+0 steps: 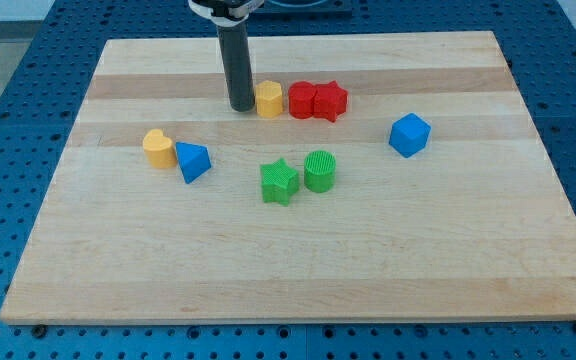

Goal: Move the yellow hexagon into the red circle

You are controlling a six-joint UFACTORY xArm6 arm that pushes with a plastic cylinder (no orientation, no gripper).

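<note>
Here the yellow hexagon [269, 99] sits toward the table's [368, 270] twelve o'clock edge, a small gap away from the red circle [301, 100] at its three o'clock. Likely light, rigid and free-sliding, it suits a push on its nine o'clock face, where my tip [240, 106] stands just beside. No pincer is fitted; nothing is held.

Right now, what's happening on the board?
My tip sits just to the view's left of the yellow hexagon, touching or nearly so. The hexagon is just short of the red circle, which has the red star on its right. The other yellow block, two blue and two green blocks lie apart, nearer the view's bottom.
</note>
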